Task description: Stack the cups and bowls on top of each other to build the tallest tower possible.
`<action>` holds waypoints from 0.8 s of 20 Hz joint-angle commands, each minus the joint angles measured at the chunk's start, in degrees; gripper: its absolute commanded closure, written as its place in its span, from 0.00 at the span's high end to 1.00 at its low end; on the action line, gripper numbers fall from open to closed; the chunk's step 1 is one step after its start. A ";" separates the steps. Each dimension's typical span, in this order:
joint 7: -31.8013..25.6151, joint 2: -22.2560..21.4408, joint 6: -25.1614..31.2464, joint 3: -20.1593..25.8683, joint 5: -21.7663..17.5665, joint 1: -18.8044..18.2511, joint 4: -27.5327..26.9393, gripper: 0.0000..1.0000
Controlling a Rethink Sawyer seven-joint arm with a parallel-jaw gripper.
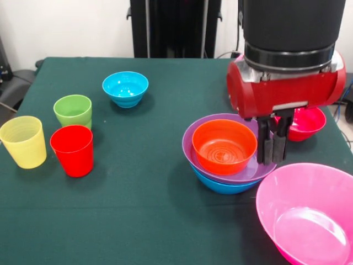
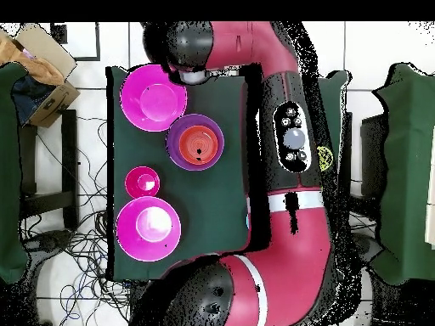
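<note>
Nearest to the camera, at about 4 o'clock of the front view, a large pink bowl (image 1: 309,218) was seen on the green table (image 1: 143,182), cut by the picture's edge. Just beyond it, toward 11 o'clock from it, the tower (image 1: 229,154) was found: a blue bowl (image 1: 223,186) at the bottom, a purple bowl (image 1: 248,168) nested in it, and an orange bowl (image 1: 223,146) nested in the purple one. No pink bowl was placed on it at this moment.

The gripper (image 1: 273,146) was held high over the table, nearer the camera than the tower, and in the front view it covered part of the purple bowl's edge. Its two dark fingers (image 1: 279,144) were seen close together with only a thin gap between them, and nothing was gripped. The purple bowl was not touched.

Behind the gripper, at 2 o'clock of the tower, a crimson bowl (image 1: 306,122) was partly hidden by the red arm (image 1: 287,91). A cyan bowl (image 1: 126,88) was standing alone at 11 o'clock of the table.

At 9 o'clock three cups were grouped closely: a yellow cup (image 1: 23,141), a red cup (image 1: 72,150) just beside it, and a green cup (image 1: 73,111) behind them.

In the overhead view a second large pink bowl (image 2: 153,96) was seen at 7 o'clock of the tower (image 2: 196,142), separate from it.
</note>
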 commanded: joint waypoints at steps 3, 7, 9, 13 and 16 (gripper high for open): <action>-8.19 1.73 4.80 -0.84 -1.51 0.76 -1.58 0.00; -7.34 2.02 7.50 -0.76 -1.37 1.50 -3.73 0.00; -7.50 2.24 8.27 -0.49 -1.32 1.66 -4.88 0.00; -8.67 1.61 7.77 -0.41 -1.00 1.32 -3.97 0.00; -8.68 1.40 7.80 -0.56 -0.92 1.33 -3.82 0.00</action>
